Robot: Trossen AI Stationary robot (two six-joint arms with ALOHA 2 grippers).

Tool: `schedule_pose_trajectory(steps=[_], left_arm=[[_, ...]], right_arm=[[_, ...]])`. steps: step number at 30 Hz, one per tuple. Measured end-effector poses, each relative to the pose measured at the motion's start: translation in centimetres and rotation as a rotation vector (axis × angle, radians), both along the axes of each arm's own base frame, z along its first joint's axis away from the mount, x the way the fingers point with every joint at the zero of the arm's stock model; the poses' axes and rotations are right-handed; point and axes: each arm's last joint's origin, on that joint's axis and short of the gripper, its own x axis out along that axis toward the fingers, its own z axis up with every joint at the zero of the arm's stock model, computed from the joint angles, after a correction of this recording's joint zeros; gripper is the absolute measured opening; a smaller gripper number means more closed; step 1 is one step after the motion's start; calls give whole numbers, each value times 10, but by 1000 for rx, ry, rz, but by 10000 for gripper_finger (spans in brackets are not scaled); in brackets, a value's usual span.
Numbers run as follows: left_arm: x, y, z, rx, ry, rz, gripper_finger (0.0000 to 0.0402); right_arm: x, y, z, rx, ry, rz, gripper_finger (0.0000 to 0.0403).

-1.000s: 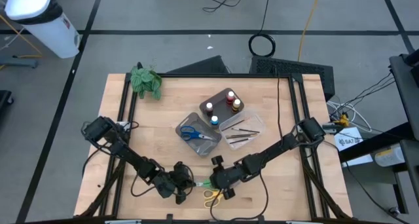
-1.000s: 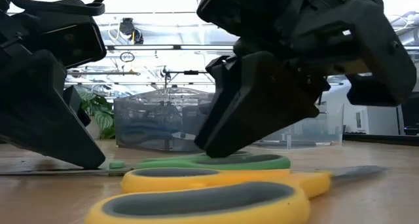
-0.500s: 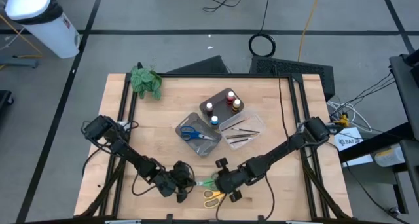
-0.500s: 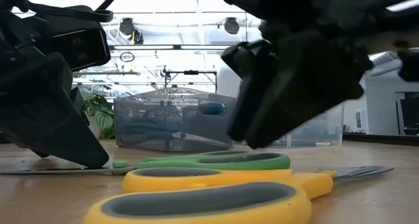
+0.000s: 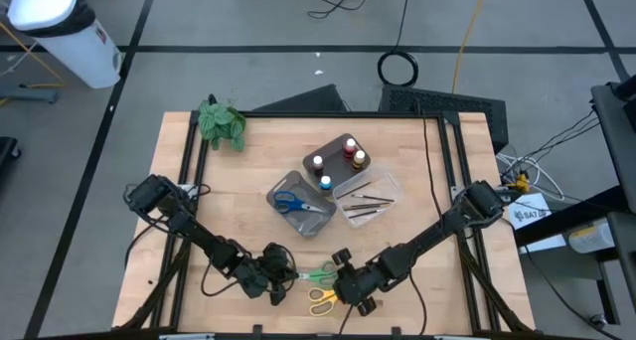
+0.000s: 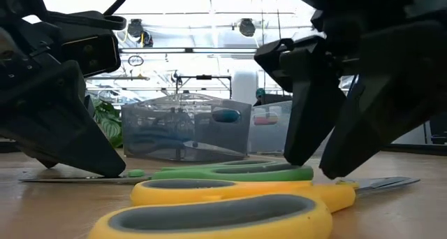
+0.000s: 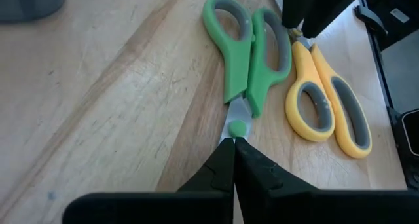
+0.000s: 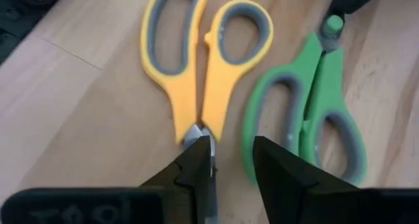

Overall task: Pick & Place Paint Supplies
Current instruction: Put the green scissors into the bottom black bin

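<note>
The green scissors [image 5: 320,274] and the yellow scissors [image 5: 320,298] lie flat and side by side near the table's near edge. My left gripper [image 7: 234,149] is shut on the green pair's blades, just behind the pivot screw. My right gripper [image 8: 229,149] is open, fingers pointing down. One finger [image 8: 196,160] stands over the root of the yellow blades. The other [image 8: 278,168] is over bare wood between the yellow pair and the green handles [image 8: 314,112]. Whether it touches the yellow scissors, I cannot tell. My left gripper pinches the green scissors' closed blades [image 7: 237,133] between its two fingers, right behind the round pivot screw. The fingers lie along the blades, slanting down from the table's left, and hide the blades' tips. The scissors lie flat on the wood.
Farther back stand a grey tray [image 5: 298,203] with blue scissors, a tray of small paint bottles [image 5: 338,159] and a clear tray with brushes [image 5: 366,196]. A green plant [image 5: 221,121] sits at the far left corner. The table's near edge is close behind both scissors.
My right gripper has moved toward the table's near edge, from over the green handles to the yellow scissors' blade end, and has stayed close to the wood. Both scissors have kept their places.
</note>
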Motion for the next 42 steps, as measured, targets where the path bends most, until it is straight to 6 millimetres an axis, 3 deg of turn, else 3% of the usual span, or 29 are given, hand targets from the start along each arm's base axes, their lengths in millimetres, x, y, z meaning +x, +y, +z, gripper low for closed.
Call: schedule_pose_trajectory(steps=[10, 22, 25, 30, 36, 42], left_arm=[[0, 0, 0, 0, -1, 0, 5], [0, 0, 0, 7, -3, -8, 9], [0, 0, 0, 7, -3, -7, 15], [0, 1, 0, 11, -6, -2, 5], [2, 0, 1, 32, -40, -32, 20], [7, -6, 30, 84, -204, -221, 25]], right_arm=[[7, -12, 0, -8, -5, -38, 102], [-2, -19, -21, 40, -27, -53, 99], [-3, -24, -24, 56, -13, -74, 82], [-8, -29, -31, 42, 7, -59, 16], [-13, -26, -35, 20, 15, -45, 14], [-18, -15, -22, -14, -75, -12, 13]])
